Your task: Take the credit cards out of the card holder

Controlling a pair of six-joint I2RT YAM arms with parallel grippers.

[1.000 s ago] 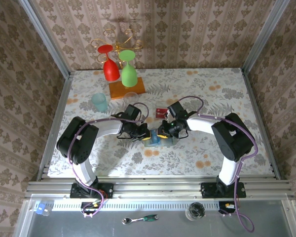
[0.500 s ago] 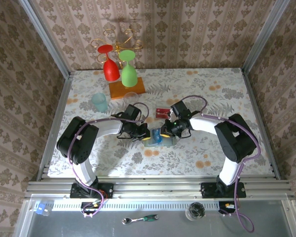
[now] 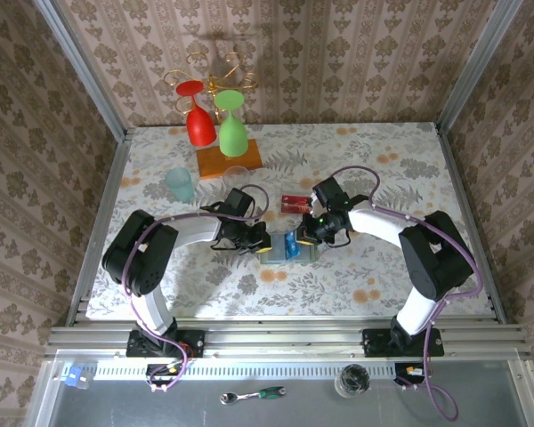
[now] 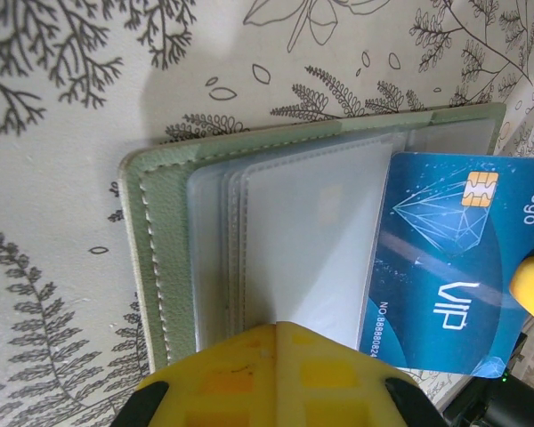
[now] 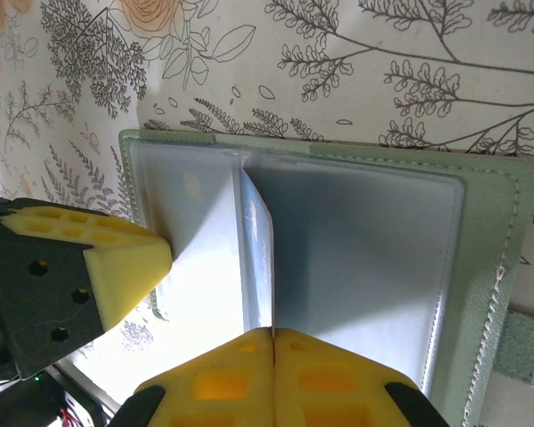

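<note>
Left wrist: one blue card (image 4: pixel 445 258), one card holder (image 4: pixel 165 258).

Blk/wht arms (image 3: pixel 191 233) w/ purple cables (image 3: pixel 349 172), yellow pincer pads (image 5: pixel 222 387).

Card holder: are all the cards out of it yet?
Not quite. Done: red cards already lie on the table beyond the open card holder. In hand: the right gripper is shut on the blue card, which sticks partway out of its sleeve, while the shut left gripper rests on the holder. Left: pull the blue card free. The other sleeves look pale, maybe empty.
</note>
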